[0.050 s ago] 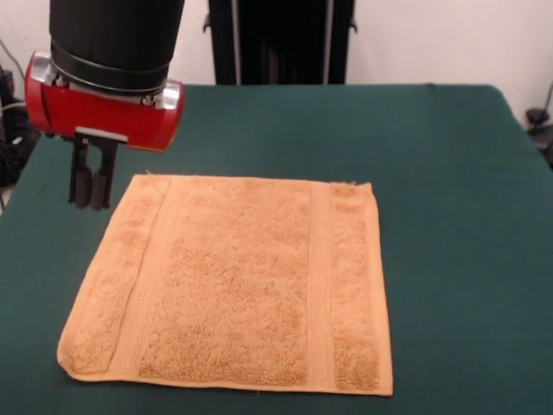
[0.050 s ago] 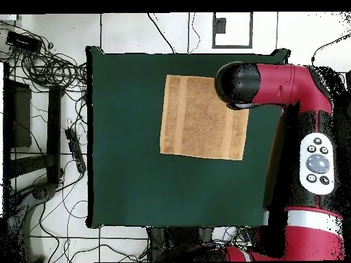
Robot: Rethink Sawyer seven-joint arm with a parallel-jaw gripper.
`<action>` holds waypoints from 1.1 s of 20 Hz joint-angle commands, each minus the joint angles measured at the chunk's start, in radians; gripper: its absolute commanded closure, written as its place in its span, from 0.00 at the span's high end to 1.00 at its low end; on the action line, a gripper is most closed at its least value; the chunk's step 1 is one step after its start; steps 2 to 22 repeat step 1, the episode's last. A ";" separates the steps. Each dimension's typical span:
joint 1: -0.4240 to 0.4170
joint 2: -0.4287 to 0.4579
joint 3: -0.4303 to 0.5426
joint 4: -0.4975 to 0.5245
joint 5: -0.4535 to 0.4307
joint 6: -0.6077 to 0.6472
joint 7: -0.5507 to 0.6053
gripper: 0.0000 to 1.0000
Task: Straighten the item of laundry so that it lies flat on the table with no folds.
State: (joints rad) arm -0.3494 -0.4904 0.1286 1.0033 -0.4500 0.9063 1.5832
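Observation:
The item of laundry (image 1: pixel 238 285) is a golden-orange terry towel spread out on the dark green table (image 1: pixel 449 216), with woven bands running down near its left and right edges. It looks flat, with only a slight curl at its near left corner. In the overhead view the towel (image 2: pixel 199 120) lies in the table's (image 2: pixel 137 171) upper middle. My gripper (image 1: pixel 90 201) hangs high above the towel's near left corner, fingers close together with nothing between them. From overhead, the arm's black wrist (image 2: pixel 238 83) hides the gripper and covers the towel's upper right corner.
The red arm (image 2: pixel 301 137) runs along the table's right side in the overhead view. Cables and dark equipment (image 2: pixel 48 130) lie on the floor to the table's left. A black stand (image 1: pixel 281 41) rises behind the table's far edge.

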 commanded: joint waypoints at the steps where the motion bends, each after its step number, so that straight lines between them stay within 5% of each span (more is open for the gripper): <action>1: 0.054 0.080 0.091 0.084 0.009 -0.034 -0.019 0.00; 22: 0.054 0.080 0.091 0.084 0.009 -0.034 -0.019 0.00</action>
